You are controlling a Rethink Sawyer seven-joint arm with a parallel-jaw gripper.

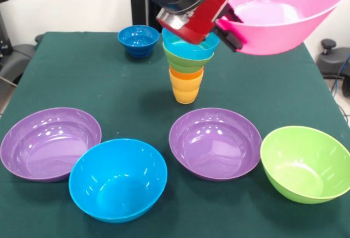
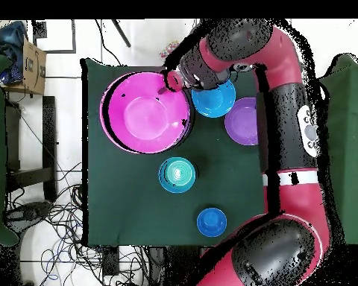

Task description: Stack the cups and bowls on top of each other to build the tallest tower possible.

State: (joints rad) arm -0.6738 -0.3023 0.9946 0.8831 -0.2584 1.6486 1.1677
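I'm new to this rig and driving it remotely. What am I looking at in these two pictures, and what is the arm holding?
You see one red and black robot arm at a green table. One picture looks across the table at it; the other looks straight down from above. The gripper grasps the rim of a large pink bowl, held in the air and tilted. In the middle stands the tower: two orange cups with a small green and a light blue bowl on top. A small dark blue bowl sits behind. Nearer the front camera lie two purple bowls, a blue bowl and a green bowl.
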